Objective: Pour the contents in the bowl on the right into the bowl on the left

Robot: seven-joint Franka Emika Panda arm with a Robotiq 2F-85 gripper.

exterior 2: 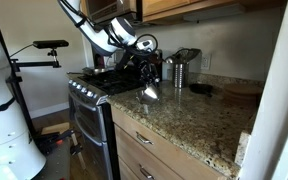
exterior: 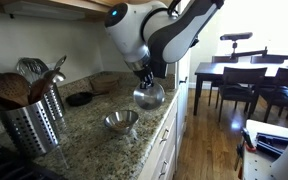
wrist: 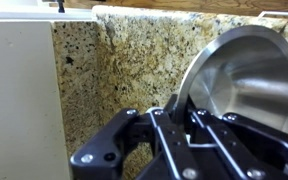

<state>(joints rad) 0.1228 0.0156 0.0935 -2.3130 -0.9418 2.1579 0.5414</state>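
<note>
My gripper (exterior: 145,79) is shut on the rim of a steel bowl (exterior: 149,96) and holds it just above the granite counter. In the wrist view the held bowl (wrist: 246,72) is tilted on edge, its hollow facing the camera, with the rim pinched between my fingers (wrist: 180,112). It also shows in an exterior view (exterior 2: 150,92) under the gripper (exterior 2: 147,72). A second steel bowl (exterior: 121,121) sits upright on the counter nearer the camera. I cannot see any contents in either bowl.
A steel utensil holder (exterior: 32,122) with wooden spoons stands on the granite counter (exterior: 89,140). A black dish (exterior: 80,98) and a basket (exterior: 107,81) lie further back. A stove (exterior 2: 89,100) adjoins the counter. A dining table (exterior: 246,74) with chairs stands beyond.
</note>
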